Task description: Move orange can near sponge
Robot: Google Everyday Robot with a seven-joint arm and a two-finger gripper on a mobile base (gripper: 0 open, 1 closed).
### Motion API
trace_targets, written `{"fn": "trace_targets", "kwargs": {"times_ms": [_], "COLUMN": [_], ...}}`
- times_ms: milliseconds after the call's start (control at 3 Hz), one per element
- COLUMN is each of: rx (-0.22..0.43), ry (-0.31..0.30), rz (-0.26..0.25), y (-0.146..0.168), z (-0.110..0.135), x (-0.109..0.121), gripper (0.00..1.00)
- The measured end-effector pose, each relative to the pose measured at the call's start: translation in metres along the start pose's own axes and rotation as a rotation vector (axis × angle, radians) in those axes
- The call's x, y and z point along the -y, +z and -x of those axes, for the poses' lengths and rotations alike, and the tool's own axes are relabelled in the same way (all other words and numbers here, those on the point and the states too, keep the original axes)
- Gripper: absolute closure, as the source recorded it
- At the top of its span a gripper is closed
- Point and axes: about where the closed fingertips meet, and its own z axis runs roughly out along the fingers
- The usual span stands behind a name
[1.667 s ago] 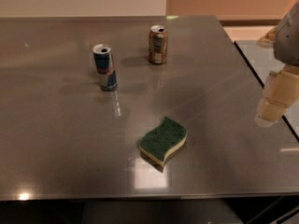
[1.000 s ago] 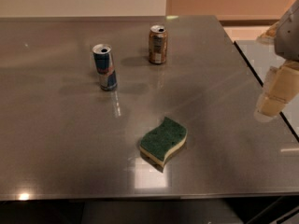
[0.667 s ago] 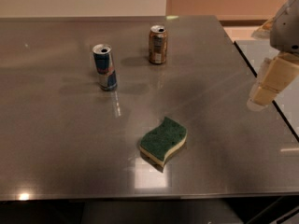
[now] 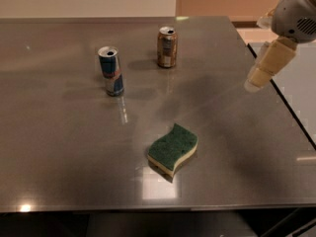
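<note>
**On the grey metal table: can, sponge and gripper all apart**

At far centre of the table (image 4: 59, 147), upright: orange can (image 4: 167, 47), silver top with dark pull-tab hole facing up, pale markings down its orange-brown side. Stands untouched, with a faint reflection on the metal beneath.

To its left and somewhat nearer the camera, also upright: taller, slimmer blue and silver can (image 4: 111, 71), top open.

Near the front, a little right of centre, lying flat: sponge (image 4: 173, 149), wavy in outline, dark green scouring face up, yellow foam showing along the near edge. Lies well apart from the orange can, with bare tabletop between, and apart from the blue and silver can as well.

At upper right, over the table's right edge: gripper (image 4: 254, 82), cream-coloured, slanting down and to the left from a white rounded arm housing (image 4: 296, 9). Hangs in the air, clear of the tabletop, touching neither can nor the sponge. Degree of opening: cannot tell from this angle. Nothing visibly held.

Beyond the right edge: a dark gap, then a second pale surface (image 4: 296, 98).
</note>
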Motion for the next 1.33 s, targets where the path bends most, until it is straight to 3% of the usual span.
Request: {"fn": "trace_targets", "kwargs": {"times_ms": [667, 1333], "rx": [0.071, 0.175], "ry": [0.043, 0.119], "rz": [-0.026, -0.038], "y": [0.028, 0.077], "z": [0.02, 0.051], "x": [0.057, 0.11], "gripper": [0.0, 0.0]}}
